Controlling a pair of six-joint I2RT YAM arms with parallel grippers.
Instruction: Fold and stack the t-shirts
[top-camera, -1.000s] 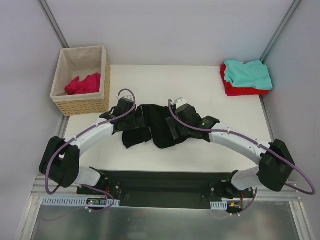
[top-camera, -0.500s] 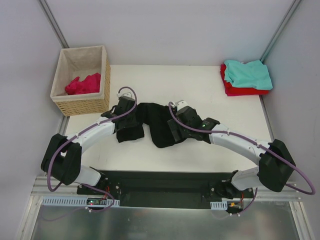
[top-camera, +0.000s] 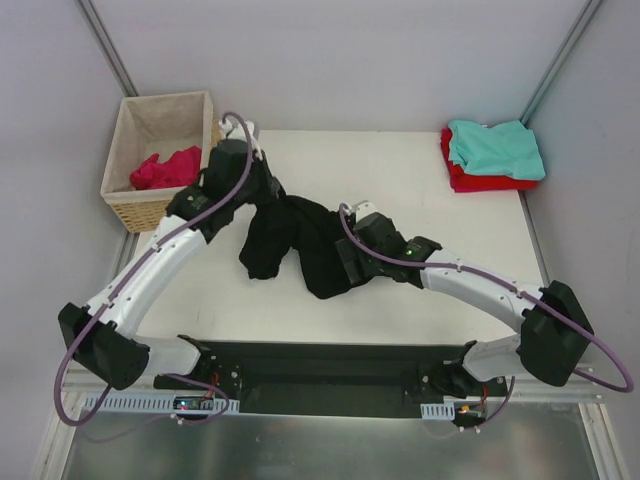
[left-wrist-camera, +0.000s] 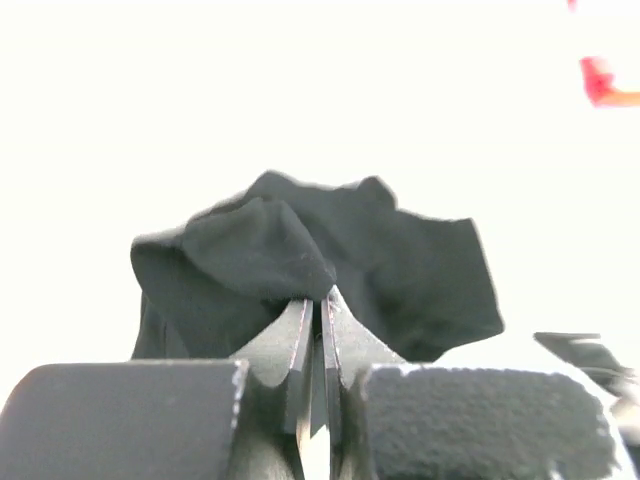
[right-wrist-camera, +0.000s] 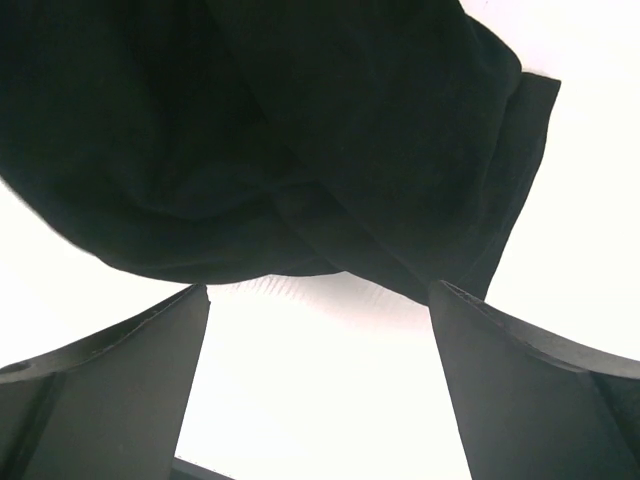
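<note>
Pinches a ridge of the black t-shirt (top-camera: 300, 245) in the fully closed left gripper (left-wrist-camera: 320, 300), left of centre in the top view, probably to lift the crumpled cloth up off the surface (top-camera: 400, 180). Holds the right gripper (right-wrist-camera: 320, 330) spread wide and empty at the shirt's lower right edge, likely for a second grasp. Leaves the teal t-shirt (top-camera: 495, 147) stacked on the red t-shirt (top-camera: 480, 184) at upper right, and the pink t-shirt (top-camera: 168, 168) in the basket (top-camera: 165, 100) at upper left.

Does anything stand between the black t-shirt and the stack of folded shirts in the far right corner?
Nothing visible does. The table between the black t-shirt and the teal t-shirt lying on the red t-shirt is bare. The open right gripper sits at the black shirt's right edge, off that path.
</note>
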